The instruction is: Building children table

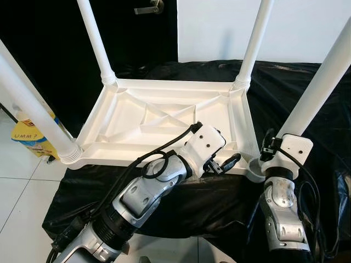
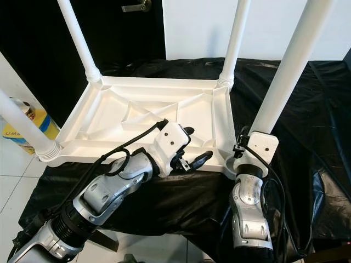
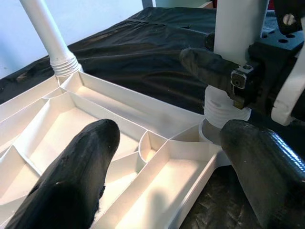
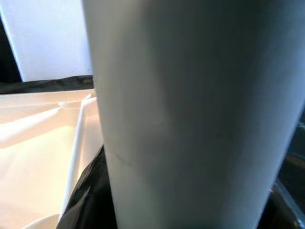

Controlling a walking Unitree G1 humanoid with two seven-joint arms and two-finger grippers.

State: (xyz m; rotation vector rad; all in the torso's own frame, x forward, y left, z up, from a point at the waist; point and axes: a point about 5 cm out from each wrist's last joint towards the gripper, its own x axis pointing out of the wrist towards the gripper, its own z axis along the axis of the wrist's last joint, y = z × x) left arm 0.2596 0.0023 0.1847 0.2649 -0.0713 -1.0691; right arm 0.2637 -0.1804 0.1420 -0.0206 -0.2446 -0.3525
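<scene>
The white plastic table top lies upside down on a black cloth. Three white legs stand in its corners: far left, far right and near left. A fourth leg leans over the near right corner socket, its threaded end resting at the socket. My right gripper is shut around that leg's base, and the leg looms close in the right wrist view. My left gripper hovers open over the near rim beside that corner, with nothing between its fingers.
The black cloth covers the support under the table top and hangs over its near edge. A yellow package stands on the tiled floor to the left. Behind are a dark door with a handle and a white wall.
</scene>
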